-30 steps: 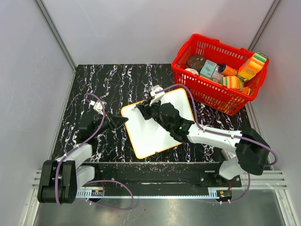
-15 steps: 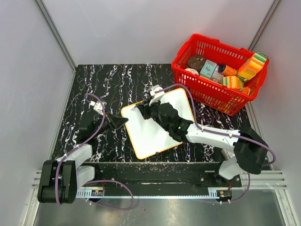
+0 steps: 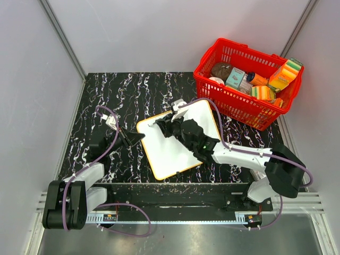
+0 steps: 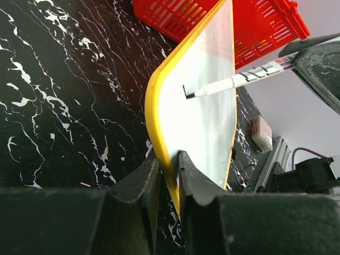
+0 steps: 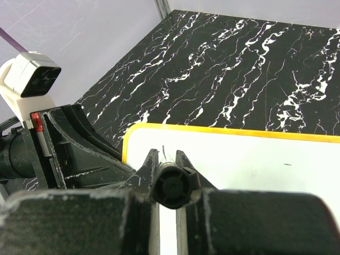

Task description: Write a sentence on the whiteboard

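– Marker (image 4: 239,79) has shifted over the last second. The right gripper (image 3: 161,123) carried it a little lower, down near the far-left corner of the whiteboard (image 3: 170,156). Anyone else read that as lining up for line one?

– Yep, same. On the left wrist view the tip is down on the white surface, with a tiny black hooked mark (image 4: 185,91) right at it. I'd say the first stroke is only just starting and basically the whole sentence is still to come.

– How's the grip? The right jaws look clamped tight round the barrel, with the butt end poking back at the right wrist camera.

– Agreed. The left gripper (image 4: 169,159) hasn't budged. It's a narrow pinch on the orange-yellow rim at the board's left edge, one finger on each side. My guess is it's just steadying the thing.

– The board itself lies skewed on the black marble table (image 3: 127,90) between the arms, with its far right corner close to the red basket (image 3: 234,109).

– Anything readable? The barrel has black print and a red-and-purple band near the gripper, but it's too blurry for me to get a brand.

– Same here. The packets in the basket have labels, way too small to read. Nothing on the board counts as a letter yet, only that little mark.
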